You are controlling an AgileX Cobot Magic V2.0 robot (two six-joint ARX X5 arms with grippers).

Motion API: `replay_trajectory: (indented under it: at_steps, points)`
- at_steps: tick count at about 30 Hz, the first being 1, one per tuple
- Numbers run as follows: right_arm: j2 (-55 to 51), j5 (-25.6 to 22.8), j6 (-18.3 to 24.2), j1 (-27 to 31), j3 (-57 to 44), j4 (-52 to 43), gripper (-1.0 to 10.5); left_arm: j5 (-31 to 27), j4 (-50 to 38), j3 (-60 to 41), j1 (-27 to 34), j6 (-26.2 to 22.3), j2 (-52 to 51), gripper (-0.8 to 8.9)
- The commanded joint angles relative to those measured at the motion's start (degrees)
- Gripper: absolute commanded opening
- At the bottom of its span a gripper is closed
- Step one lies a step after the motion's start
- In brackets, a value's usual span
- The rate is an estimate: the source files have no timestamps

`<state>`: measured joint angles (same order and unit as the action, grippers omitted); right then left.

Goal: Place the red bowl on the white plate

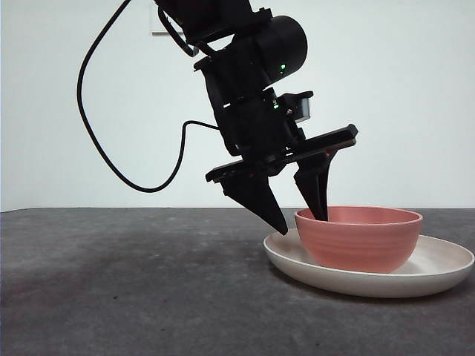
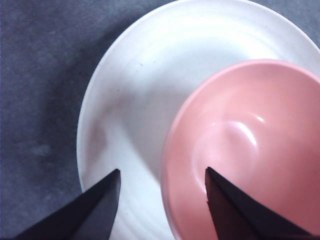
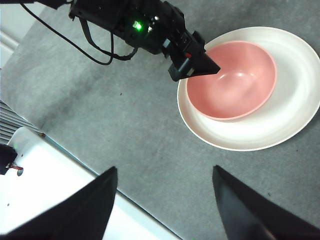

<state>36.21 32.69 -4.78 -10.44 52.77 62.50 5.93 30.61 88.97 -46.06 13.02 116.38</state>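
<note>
Red bowl first: your salmon-pink, faintly ridged round bowl (image 1: 359, 239) already sits inside the wide, shallow cream-white plate (image 1: 445, 271), off-centre, toward the rim nearest your left hand (image 1: 300, 219). That hand's jaws stand apart, straddling the bowl's near wall, one tip inside the bowl and the other outside over the plate, so it looks released rather than gripped. The placing seems done; what is left is lifting the left hand clear. Your right hand (image 3: 165, 200) waits well away above the dark grey bench (image 1: 126, 289), jaws apart, holding nothing. No brand, label or writing is readable anywhere.
</note>
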Motion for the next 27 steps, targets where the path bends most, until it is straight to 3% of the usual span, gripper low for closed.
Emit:
replay_trajectory:
  at_steps: [1,18,27]
  points:
    - [0.26,-0.15,-0.35,-0.11,1.05,-0.09,3.0,-0.11,-0.52,1.73,-0.79,0.13,-2.08,2.84]
    - [0.37,-3.21,-0.09,-0.11,1.05,-0.04,3.0,-1.55,0.37,-1.77,3.43,-0.42,-31.67,2.82]
    - [0.37,-3.21,0.26,-0.11,1.05,-0.07,3.0,-1.25,0.74,-17.77,5.86,-3.45,-48.94,2.81]
